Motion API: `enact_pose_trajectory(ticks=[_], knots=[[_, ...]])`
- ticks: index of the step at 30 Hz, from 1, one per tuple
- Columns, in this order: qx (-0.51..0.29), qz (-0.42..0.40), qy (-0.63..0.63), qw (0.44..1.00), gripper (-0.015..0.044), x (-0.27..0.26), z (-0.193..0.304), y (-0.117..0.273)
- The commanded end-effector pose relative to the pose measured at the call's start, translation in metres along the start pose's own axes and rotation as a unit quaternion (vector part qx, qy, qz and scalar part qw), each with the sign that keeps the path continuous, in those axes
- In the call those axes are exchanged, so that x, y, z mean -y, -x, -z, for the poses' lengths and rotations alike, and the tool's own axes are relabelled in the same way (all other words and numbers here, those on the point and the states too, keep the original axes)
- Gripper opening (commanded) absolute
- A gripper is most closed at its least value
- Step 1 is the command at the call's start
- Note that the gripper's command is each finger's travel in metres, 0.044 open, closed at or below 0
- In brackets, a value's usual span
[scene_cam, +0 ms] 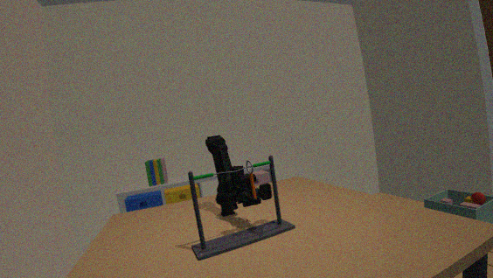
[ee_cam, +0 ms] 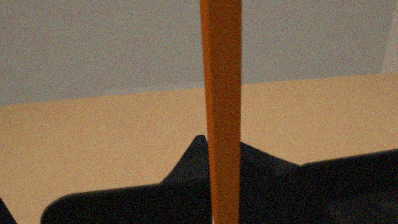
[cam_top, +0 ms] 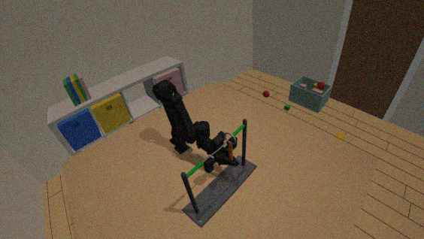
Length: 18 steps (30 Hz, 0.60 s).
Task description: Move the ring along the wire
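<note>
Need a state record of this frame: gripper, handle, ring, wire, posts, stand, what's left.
gripper: closed on the orange handle
ring: above the handle, around the wire's grey stretch, near the green part by the yellow-bin-far post
contact with grey wire: cannot tell
wire: thin grey middle, green part at each end
posts: two, upright, on one dark base plate
remaining: reach the green part by that post, release, withdraw

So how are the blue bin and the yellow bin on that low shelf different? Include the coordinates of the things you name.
The blue bin (cam_top: 80,129) (scene_cam: 143,201) is blue, while the yellow bin (cam_top: 112,113) (scene_cam: 181,195) is yellow. The blue bin sits at the shelf's end; the yellow bin sits further in. Both are boxy and stand side by side.
</note>
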<state>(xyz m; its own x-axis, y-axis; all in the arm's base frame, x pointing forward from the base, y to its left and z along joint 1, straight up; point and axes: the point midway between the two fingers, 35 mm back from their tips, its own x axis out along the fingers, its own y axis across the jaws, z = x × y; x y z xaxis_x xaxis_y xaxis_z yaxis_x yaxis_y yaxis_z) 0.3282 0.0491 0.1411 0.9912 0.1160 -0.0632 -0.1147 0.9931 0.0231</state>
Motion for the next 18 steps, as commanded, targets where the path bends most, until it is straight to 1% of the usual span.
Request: enact_pose_trajectory(ticks=[1, 18], knots=[[0.002, 0.002, 0.007, 1.0, -0.015, -0.003, -0.001, 0.0], [0.002, 0.003, 0.01, 1.0, -0.015, -0.019, 0.0, 0.0]])
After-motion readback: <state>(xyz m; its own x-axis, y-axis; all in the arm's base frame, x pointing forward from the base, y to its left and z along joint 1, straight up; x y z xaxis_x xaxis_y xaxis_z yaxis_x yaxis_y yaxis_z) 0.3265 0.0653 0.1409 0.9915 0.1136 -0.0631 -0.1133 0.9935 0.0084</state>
